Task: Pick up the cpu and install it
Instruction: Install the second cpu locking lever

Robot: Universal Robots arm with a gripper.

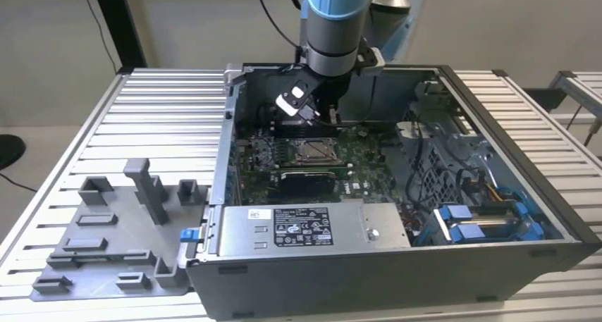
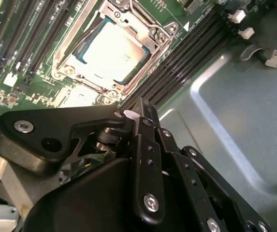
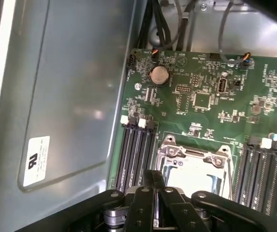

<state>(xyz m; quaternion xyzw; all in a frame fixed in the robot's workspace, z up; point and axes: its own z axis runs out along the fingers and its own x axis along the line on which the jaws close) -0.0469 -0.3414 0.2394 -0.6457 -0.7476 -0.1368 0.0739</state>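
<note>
The black metal gripper (image 2: 139,108), fingers pressed together and empty, hangs just beside the silvery square cpu (image 2: 112,50) lying in its metal-framed socket (image 2: 153,46); a low sideways drift could scrape the frame.

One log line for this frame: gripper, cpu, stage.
gripper: shut, holding nothing visible | cpu: seated in socket, frame open | stage: arm above motherboard inside case

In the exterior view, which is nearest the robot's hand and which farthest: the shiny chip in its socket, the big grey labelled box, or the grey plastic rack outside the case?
From the hand:
1. The cpu, just below it, seated in the socket.
2. The grey labelled box, at the case's front.
3. The grey rack, outside the case, at the exterior view's left.
</note>
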